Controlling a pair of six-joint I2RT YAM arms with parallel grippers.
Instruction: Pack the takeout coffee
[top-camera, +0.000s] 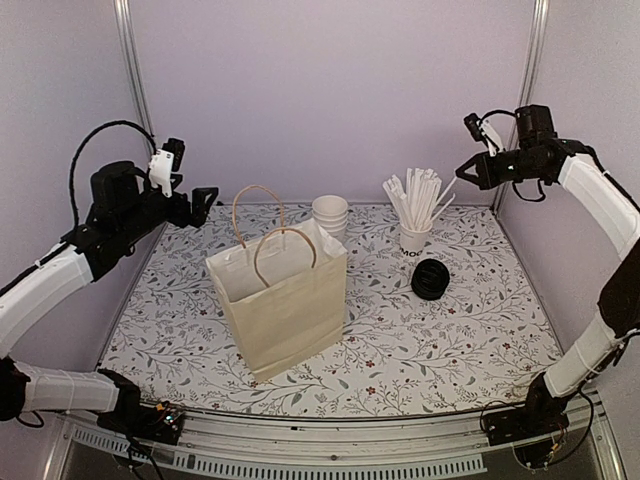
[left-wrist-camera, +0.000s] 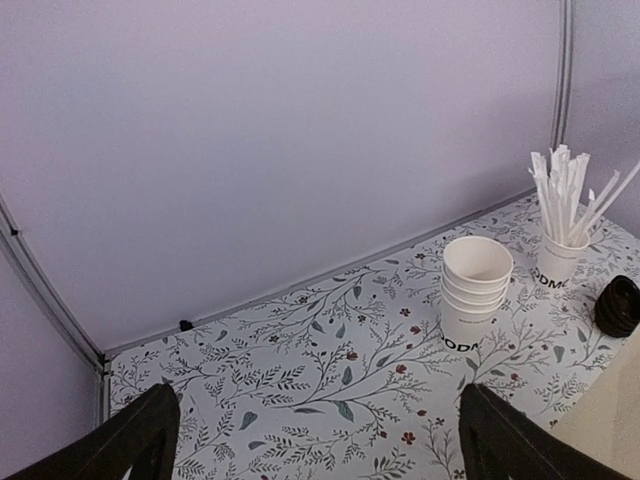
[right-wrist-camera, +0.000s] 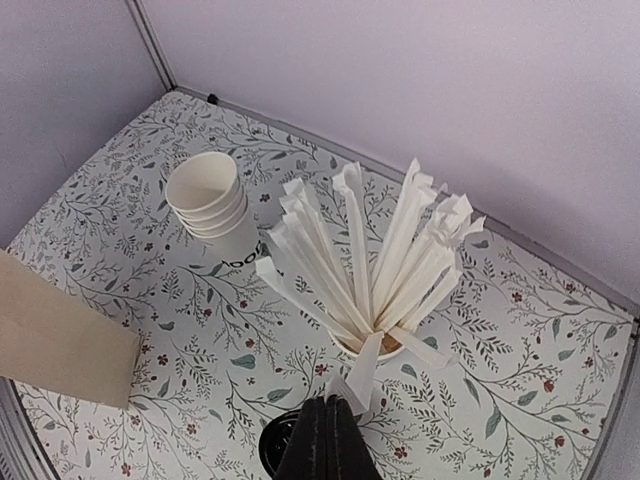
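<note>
Top view: whole layout. Paper bag (top-camera: 280, 300) stands upright, mouth open, at mid table (top-camera: 450, 340). The nested stack of cups (top-camera: 330, 215) sits just behind the bag's far right corner and carries no lid. Straw cup (top-camera: 414, 238) is to the right of the stack, and the black lids (top-camera: 431, 279) lie in a pile just in front of it, apart from the cups.

Left wrist view: shows only a corner of the bag (left-wrist-camera: 612, 420). It gives the side of the stack of cups (left-wrist-camera: 476, 295), with the straw cup (left-wrist-camera: 560, 262) beyond and the lids (left-wrist-camera: 617, 305) at the right edge.

Right wrist view: looks down into the straws (right-wrist-camera: 370, 265). The stack of cups (right-wrist-camera: 210, 200) is upper left and the bag (right-wrist-camera: 60, 340) lower left. The lids (right-wrist-camera: 272, 452) are half hidden behind the jaws.

Left arm (top-camera: 60, 275): raised at the far left edge, wrist level, pointing right toward the bag handles. Left jaws are wide apart with nothing between them.

Right arm (top-camera: 600, 200): elbow high at the far right, wrist angled down toward the straws. Right jaws are pressed together, holding a straw, above the straw cup.

Writing: black letters low on the stack of cups and the straw cup. The top view reads roughly "MOO" on the straw cup; the letters are only partly legible in the other views.
</note>
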